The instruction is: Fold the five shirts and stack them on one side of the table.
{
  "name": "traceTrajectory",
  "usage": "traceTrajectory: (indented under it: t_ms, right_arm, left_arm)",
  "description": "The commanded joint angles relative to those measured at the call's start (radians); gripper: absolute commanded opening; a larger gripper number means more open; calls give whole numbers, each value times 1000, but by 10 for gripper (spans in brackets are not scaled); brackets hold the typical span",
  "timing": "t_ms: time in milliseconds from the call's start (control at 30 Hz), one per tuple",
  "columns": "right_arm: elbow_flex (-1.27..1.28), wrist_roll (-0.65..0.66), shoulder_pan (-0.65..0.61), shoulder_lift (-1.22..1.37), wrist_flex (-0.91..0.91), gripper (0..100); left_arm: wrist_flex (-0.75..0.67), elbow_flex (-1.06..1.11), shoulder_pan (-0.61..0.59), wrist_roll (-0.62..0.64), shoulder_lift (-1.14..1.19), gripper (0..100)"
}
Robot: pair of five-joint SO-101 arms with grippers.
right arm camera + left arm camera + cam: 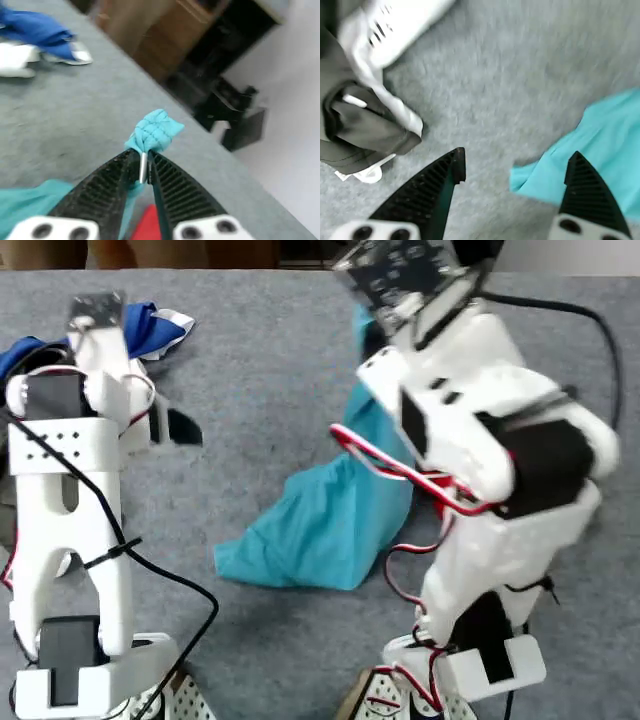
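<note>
Teal shirt: a soft, crumpled teal fabric shirt (320, 525) lies mid-table on the grey felt-like table (250, 380). One part rises in a narrow ridge toward the right arm (490, 460).
Right jaws: closed tight on a puckered, stitched pinch of the teal shirt, held between black ribbed pads.
Left jaws: spread wide and holding nothing, over bare table just beside the teal shirt's corner.
Around: a rumpled blue and white shirt (150, 325) lies well apart from the teal shirt, beyond the left arm (70, 500). A dark grey folded cloth (365, 130) is also well apart from it.
In the way: the right arm's white body covers the teal shirt's raised end in the high view.
Only from the wrists: the right wrist view shows the pinch, and the left wrist view shows the gap to the corner.
</note>
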Motion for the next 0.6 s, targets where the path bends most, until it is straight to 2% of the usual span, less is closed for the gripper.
traceTrajectory:
  t_ms: [0, 133, 300, 433, 567]
  right_arm:
    - [76, -11, -107, -19, 9, 5]
    - [211, -12, -166, -28, -15, 5]
    - [275, 28, -205, -148, 17, 5]
    - [355, 81, -196, -381, 17, 5]
    - [510, 92, -177, -590, 8, 5]
  left_arm:
    - [-15, -166, -55, 137, -2, 319]
    - [-18, -229, -149, 265, -2, 319]
    - [-20, -180, -186, 298, 7, 319]
    - [-20, -126, -130, 298, 64, 319]
    - [-20, -126, 5, 298, 179, 319]
